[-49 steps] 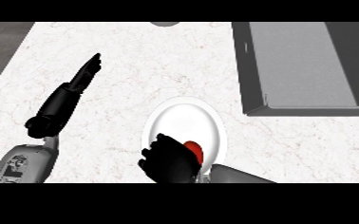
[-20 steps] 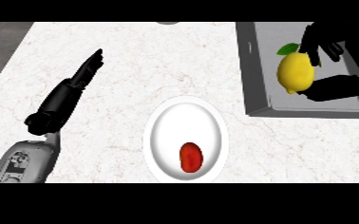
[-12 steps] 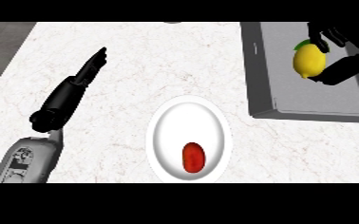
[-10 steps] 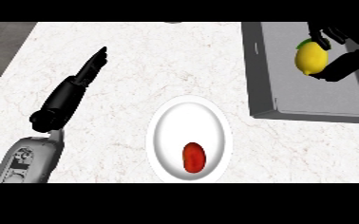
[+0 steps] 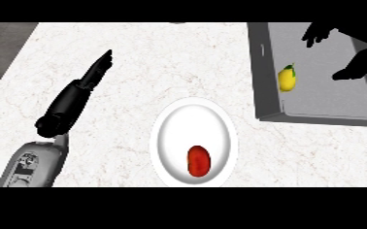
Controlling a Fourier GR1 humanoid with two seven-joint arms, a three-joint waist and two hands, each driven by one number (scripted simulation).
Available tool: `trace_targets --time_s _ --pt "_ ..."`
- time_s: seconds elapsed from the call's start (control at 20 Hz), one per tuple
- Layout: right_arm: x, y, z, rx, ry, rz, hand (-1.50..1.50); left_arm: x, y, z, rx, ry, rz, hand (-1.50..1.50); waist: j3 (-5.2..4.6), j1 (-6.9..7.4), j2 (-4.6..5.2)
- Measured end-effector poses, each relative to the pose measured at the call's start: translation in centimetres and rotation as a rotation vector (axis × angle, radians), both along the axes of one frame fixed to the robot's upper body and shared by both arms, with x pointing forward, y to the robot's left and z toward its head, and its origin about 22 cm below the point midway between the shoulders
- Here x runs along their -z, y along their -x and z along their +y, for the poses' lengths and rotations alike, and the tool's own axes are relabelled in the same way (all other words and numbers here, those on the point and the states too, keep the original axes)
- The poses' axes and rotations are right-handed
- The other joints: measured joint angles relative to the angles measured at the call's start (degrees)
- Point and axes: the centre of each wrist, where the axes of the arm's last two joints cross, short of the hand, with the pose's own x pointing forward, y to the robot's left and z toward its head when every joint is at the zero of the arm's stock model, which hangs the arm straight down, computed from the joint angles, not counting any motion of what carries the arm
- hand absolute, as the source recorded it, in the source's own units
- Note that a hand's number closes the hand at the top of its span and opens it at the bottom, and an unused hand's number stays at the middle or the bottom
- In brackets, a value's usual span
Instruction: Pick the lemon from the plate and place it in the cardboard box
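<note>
The yellow lemon [image 5: 287,78] lies on the floor of the grey open box [image 5: 323,102], close to its left wall. My right hand [image 5: 317,33] hovers open above the box's far right part, fingers spread and apart from the lemon; most of the hand is cut off by the view's right edge. The white plate [image 5: 169,132] sits on the counter in front of the box, at the lower middle. My left hand [image 5: 91,75] rests open at the left with straight fingers pointing away, holding nothing.
A small red fruit [image 5: 198,160] lies on the plate's near part. The box's raised left wall [image 5: 257,73] stands between plate and lemon. White marbled counter spreads between the left arm and the box.
My right hand carried the lemon from the plate over the box, then opened and let it go. The lemon now lies on the box floor, and the hand has drawn back to the right.
</note>
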Motion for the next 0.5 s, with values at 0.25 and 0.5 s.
trace_targets --time_s 0.25,0.5 --pt "0.1 -1.0 0.0 -0.096 -0.253 0.007 -1.50 -0.2 -0.1 0.0 -0.007 -0.002 -0.003 0.00 0.08 -0.40 -0.01" --pt "1.4 -1.7 0.1 -0.035 -0.693 0.082 -1.50 -0.2 -0.2 0.1 -0.013 0.003 0.002 0.00 0.11 -0.65 0.01"
